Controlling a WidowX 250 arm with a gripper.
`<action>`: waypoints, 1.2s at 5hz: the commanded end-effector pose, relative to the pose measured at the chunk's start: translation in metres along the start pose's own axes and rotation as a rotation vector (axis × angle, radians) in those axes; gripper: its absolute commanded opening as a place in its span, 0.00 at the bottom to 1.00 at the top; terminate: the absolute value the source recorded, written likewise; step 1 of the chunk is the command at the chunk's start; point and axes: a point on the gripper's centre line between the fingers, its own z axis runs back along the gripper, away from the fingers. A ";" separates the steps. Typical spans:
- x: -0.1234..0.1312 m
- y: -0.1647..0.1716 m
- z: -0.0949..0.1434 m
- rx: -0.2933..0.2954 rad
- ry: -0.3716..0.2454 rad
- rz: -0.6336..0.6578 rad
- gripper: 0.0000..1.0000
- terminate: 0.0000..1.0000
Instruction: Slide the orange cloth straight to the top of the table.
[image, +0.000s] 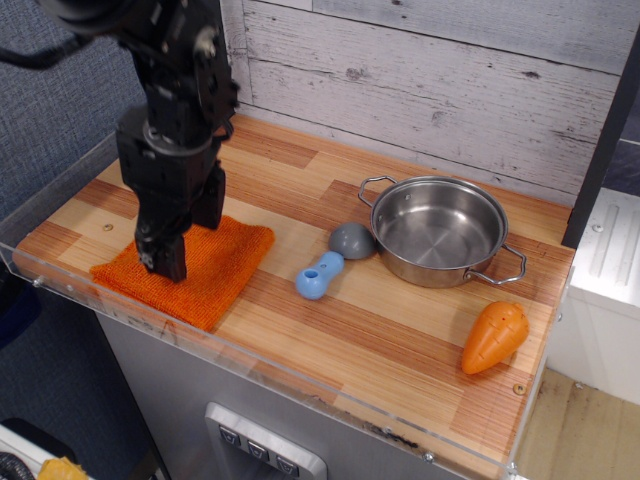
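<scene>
The orange cloth (210, 262) lies folded flat at the front left of the table (380, 330), close to the clear front rim. My gripper (165, 266) hangs from the black arm straight down over the cloth's left half, with its fingertips down at the cloth's surface. The arm body hides the cloth's middle and back left. The fingers show as two separate dark shapes from this side; the jaws stand wide open and do not pinch the fabric.
A steel pot (440, 230) stands at the right middle. A grey dome toy (352, 241) and a blue toy (319, 276) lie between cloth and pot. An orange carrot toy (494, 337) lies front right. A whitewashed plank wall (430, 90) runs behind the table.
</scene>
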 end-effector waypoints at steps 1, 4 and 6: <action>0.007 -0.006 -0.015 0.018 -0.008 0.015 1.00 0.00; 0.001 -0.030 -0.028 0.047 0.039 0.017 1.00 0.00; -0.030 -0.078 -0.023 0.024 0.083 0.005 1.00 0.00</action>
